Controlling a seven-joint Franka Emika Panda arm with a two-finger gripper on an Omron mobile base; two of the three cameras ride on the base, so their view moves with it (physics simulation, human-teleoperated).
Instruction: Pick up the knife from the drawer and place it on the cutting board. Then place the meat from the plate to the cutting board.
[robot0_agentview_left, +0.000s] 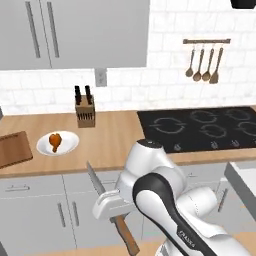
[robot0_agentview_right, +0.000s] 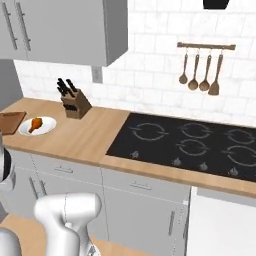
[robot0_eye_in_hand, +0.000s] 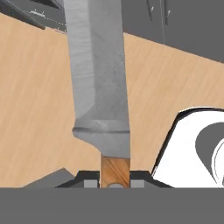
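A wooden counter (robot0_agentview_left: 110, 137) holds the cutting board (robot0_agentview_left: 14, 148) at far left, beside the plate (robot0_agentview_left: 58, 144) with the meat (robot0_agentview_left: 55, 141). Lower right of it, the gripper (robot0_agentview_left: 116, 206) appears clamped on the knife (robot0_agentview_left: 99, 186), whose blade angles up-left, boardward.

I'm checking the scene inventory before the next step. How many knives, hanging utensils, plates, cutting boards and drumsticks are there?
Knives: 5, the wooden-handled knife held in the gripper, plus 4 black handles in the knife block
Hanging utensils: 4
Plates: 1, the white plate
Cutting boards: 1, the cutting board
Drumsticks: 1, the meat
Total: 12
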